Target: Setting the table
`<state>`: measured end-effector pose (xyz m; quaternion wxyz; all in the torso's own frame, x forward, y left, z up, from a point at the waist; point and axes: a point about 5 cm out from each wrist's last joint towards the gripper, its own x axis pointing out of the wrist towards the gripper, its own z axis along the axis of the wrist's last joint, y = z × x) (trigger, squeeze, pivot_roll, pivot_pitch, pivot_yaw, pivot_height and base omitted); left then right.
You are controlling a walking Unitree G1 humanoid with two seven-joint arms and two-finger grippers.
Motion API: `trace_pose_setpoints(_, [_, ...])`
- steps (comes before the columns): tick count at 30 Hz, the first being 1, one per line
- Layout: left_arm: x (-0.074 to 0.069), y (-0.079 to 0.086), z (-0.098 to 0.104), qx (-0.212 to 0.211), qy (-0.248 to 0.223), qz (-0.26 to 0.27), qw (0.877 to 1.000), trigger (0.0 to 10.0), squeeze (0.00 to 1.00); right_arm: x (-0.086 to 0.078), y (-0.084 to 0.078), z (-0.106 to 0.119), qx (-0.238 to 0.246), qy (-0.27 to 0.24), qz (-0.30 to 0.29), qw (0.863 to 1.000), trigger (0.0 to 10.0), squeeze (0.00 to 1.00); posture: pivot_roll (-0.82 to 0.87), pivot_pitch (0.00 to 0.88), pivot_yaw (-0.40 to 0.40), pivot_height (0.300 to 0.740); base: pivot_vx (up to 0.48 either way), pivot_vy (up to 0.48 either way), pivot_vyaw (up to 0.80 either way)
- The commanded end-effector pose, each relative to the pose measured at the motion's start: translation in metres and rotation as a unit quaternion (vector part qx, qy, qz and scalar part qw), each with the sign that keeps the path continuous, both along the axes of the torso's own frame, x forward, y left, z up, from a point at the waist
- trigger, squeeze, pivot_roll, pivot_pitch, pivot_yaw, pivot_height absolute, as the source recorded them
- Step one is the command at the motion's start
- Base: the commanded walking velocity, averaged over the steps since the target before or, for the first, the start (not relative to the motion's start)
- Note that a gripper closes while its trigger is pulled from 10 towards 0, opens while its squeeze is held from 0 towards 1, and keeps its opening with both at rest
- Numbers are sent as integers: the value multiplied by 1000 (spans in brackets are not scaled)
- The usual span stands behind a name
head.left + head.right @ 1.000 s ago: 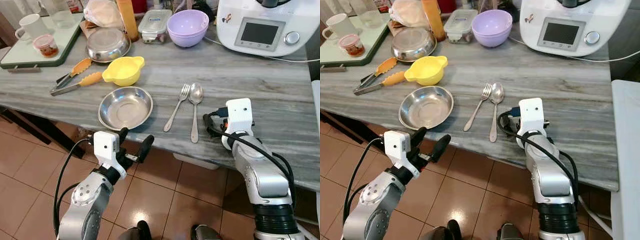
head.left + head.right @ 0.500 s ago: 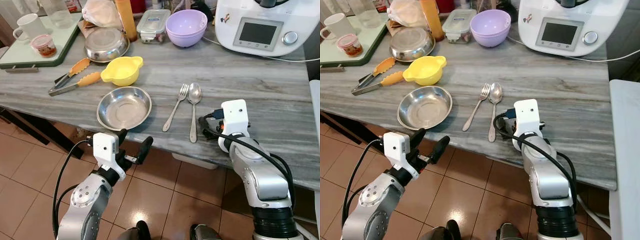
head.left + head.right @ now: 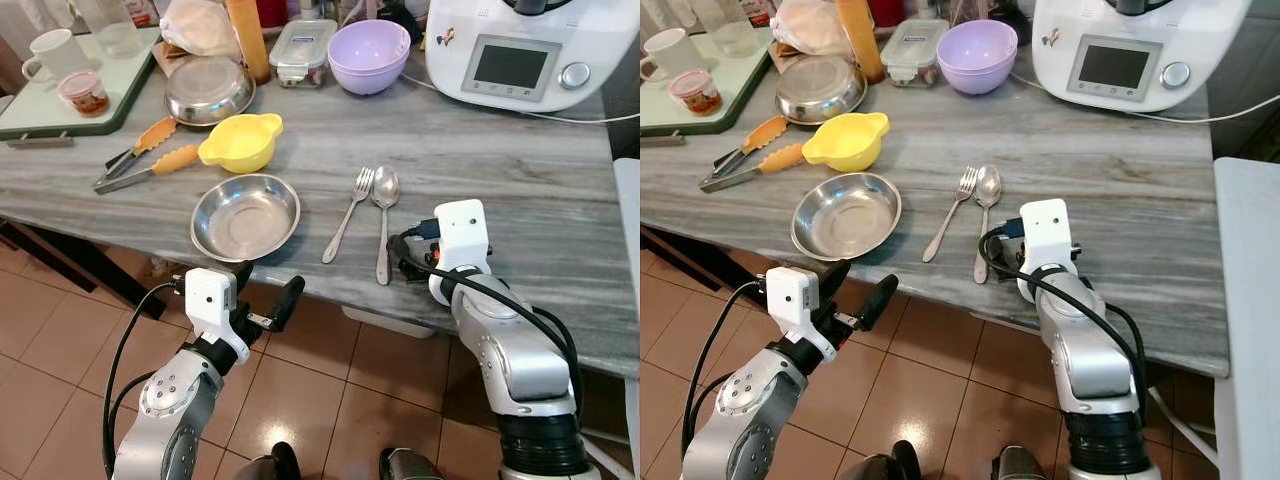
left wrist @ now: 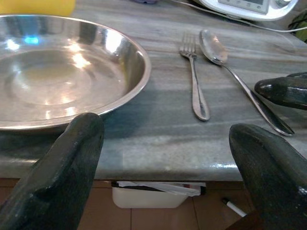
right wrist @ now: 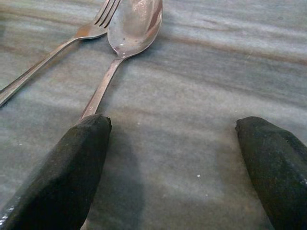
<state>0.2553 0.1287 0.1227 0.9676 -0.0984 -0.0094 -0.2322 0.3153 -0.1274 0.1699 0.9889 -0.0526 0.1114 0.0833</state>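
Both tools spread, right one beside spoon (image 5: 125, 43)

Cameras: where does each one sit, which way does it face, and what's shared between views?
Left eye: on the head, looking down at the table; both silver arms show.
Right eye: same scene, slightly offset.
Left wrist: just beyond the table edge, along the open left gripper, facing the steel bowl, fork and spoon.
Right wrist: low over the table, along the open right gripper.
Shared: fork and spoon appear in all views.
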Motion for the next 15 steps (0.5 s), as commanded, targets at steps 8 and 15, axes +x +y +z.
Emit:
trace_pose_setpoints(8, [-3, 7, -5, 11, 10, 10, 1000, 10000, 0, 1, 24, -15, 15, 39, 49, 998, 10000, 149, -227, 245, 107, 740, 0, 0, 0])
trace_pose_setpoints(15, [-4, 7, -6, 11, 12, 11, 1000, 10000, 0, 6, 27, -16, 14, 36, 52, 998, 10000, 145, -225, 246, 107, 740, 0, 0, 0])
